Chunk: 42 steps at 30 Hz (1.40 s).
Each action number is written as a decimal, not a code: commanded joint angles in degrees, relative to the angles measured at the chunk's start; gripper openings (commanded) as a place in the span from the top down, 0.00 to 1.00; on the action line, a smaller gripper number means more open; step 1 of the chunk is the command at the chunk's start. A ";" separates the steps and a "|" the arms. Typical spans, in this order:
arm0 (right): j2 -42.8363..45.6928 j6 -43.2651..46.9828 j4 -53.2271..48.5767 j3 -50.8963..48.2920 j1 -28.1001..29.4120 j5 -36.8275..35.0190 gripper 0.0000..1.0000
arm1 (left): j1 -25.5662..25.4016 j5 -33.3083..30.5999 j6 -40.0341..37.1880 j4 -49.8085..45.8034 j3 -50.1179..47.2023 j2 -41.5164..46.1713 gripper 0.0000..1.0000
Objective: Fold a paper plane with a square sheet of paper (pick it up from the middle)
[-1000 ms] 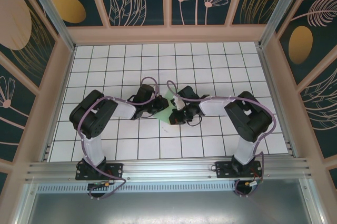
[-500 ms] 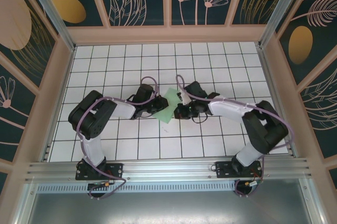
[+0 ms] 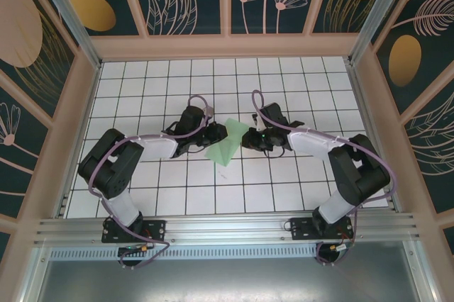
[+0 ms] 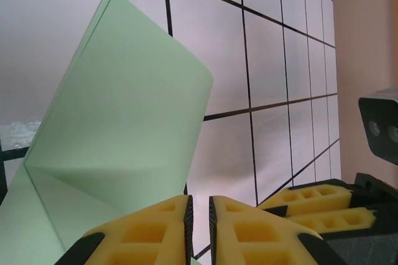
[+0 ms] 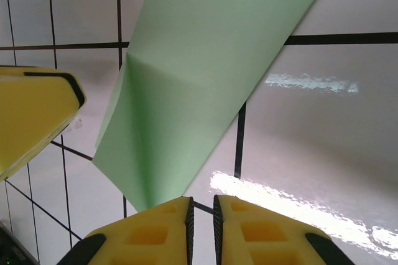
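The pale green sheet of paper (image 3: 228, 143) lies folded on the white grid tiles in mid-table, with a point toward the near side. In the left wrist view the paper (image 4: 124, 109) has a raised flap and a diagonal crease. The right wrist view shows the paper (image 5: 199, 60) tapering toward the fingers. My left gripper (image 3: 210, 137) sits low at the paper's left edge. Its jaws (image 4: 199, 199) stand a narrow gap apart, with tile visible between them. My right gripper (image 3: 247, 139) is at the paper's right edge. Those jaws (image 5: 202, 199) are also slightly parted and hold nothing.
Wooden frame walls with dark floral panels (image 3: 227, 47) enclose the tiled table on three sides. An aluminium rail (image 3: 227, 227) runs along the near edge by the arm bases. Bare white tiles (image 3: 213, 196) surround the paper.
My right gripper has drawn back from over the paper to its right edge and parted its jaws. The left arm has shifted slightly toward the far side. The paper now lies more exposed.
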State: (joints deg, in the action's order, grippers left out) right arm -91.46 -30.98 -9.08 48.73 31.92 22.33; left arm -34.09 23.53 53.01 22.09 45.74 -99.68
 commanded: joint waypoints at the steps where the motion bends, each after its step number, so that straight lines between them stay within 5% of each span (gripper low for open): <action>1: -1.37 -1.80 2.09 1.37 -0.23 -0.18 0.79 | 0.00 1.92 0.83 1.56 -1.37 0.46 0.80; 9: -2.31 -3.14 4.11 0.75 -0.21 0.70 0.75 | -0.04 -3.70 1.63 0.47 -5.12 7.90 0.75; 15: -2.57 -3.97 5.31 0.75 -0.25 0.65 0.71 | -0.76 -1.26 1.78 0.06 -6.06 6.68 0.86; 26: 1.47 -5.38 7.71 -2.58 0.88 3.10 0.94 | -2.45 0.37 4.07 3.09 -3.12 -4.88 0.94; 42: -5.81 -6.87 9.67 -0.32 7.64 7.39 1.00 | -2.67 -1.55 4.78 4.56 -5.11 -4.32 0.90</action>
State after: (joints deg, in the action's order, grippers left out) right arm -95.79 -36.69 -0.84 47.27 39.13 28.58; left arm -36.45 23.07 57.32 25.04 41.19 -104.22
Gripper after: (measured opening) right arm 0.068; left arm 0.095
